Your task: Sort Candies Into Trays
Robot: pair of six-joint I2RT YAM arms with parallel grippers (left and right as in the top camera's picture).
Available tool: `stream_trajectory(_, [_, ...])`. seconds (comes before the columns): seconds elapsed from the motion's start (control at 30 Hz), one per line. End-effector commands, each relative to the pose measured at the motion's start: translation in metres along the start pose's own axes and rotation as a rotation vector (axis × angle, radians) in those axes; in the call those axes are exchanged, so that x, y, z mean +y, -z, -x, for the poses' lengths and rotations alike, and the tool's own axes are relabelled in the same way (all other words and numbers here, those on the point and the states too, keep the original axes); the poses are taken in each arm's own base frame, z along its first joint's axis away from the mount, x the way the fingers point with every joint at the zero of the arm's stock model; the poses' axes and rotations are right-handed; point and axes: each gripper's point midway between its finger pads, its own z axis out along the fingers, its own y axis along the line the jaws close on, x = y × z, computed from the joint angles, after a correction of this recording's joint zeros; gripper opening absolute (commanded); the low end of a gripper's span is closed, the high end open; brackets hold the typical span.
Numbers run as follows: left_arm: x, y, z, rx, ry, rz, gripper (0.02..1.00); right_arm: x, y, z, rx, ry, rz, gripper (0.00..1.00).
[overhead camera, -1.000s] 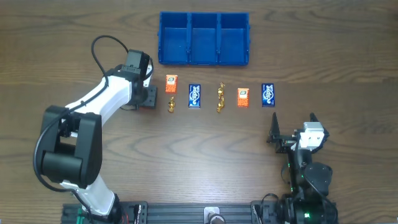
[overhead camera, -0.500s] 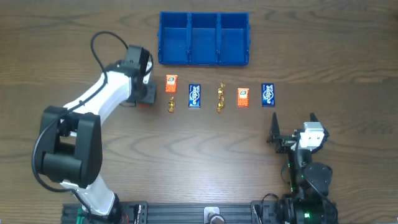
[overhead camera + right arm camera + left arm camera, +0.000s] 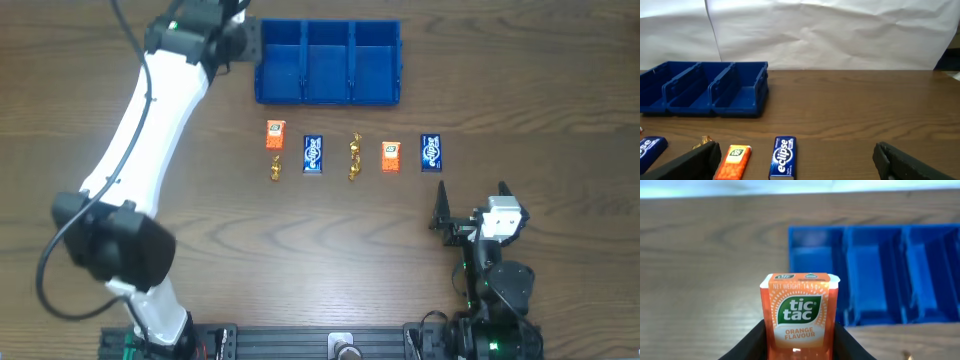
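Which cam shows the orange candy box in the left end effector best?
Left wrist view: the orange candy box sits centred, label facing the camera, clamped in the left end effector. In the top view the arm covers it near the blue tray. The right wrist view faces other candies.

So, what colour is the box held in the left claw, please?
The box is orange, clearest in the left wrist view.

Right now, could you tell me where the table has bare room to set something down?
Bare table: the narrow strip between the tray and the candy row, the wide stretch between the row and the right gripper, and right of the tray. Crowded: the row itself, and the tray's left end, where the left gripper holds an orange box.
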Motion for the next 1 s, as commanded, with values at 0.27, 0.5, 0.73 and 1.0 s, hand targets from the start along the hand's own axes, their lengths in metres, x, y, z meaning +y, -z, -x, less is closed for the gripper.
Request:
stream_trajectory(0.27, [-0.028, -0.106, -0.035, 0.19, 0.0, 0.018, 0.246, -0.002, 0.0, -0.001, 0.0, 0.015, -0.01, 0.998])
stream_trajectory(0.5, [-0.028, -0.112, -0.035, 0.184, 0.0, 0.017, 0.454, -0.002, 0.0, -0.001, 0.0, 0.015, -0.01, 0.998])
stream_trajectory(0.73, [-0.028, -0.112, -0.035, 0.182, 0.001, 0.017, 1.0, -0.002, 0.0, -0.001, 0.0, 0.015, -0.01, 0.998])
stream_trajectory(1.0, [-0.053, -0.017, -0.018, 0.119, 0.011, -0.019, 0.991, -0.002, 0.0, -0.001, 0.0, 0.015, -0.01, 0.998])
